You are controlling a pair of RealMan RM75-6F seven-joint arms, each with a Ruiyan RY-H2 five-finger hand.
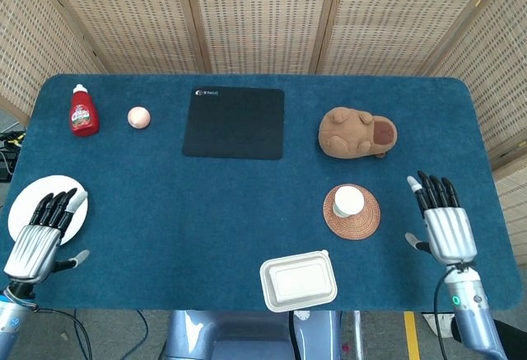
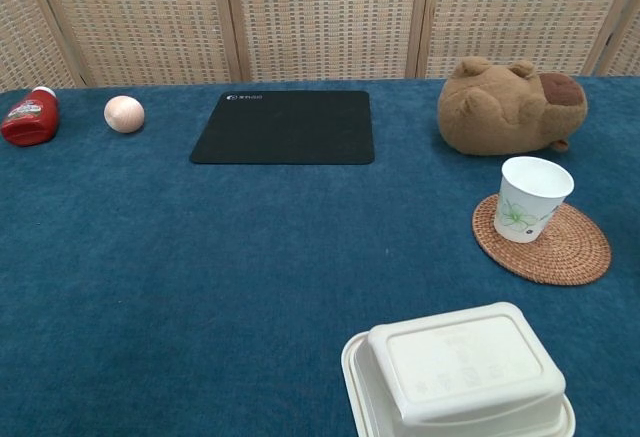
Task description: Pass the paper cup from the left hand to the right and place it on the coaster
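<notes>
Small white logo print in the corner of the flat black rectangular mat point(image 2: 283, 127), too small to read; label on the red squeeze bottle point(image 1: 83, 112) likewise illegible.
</notes>
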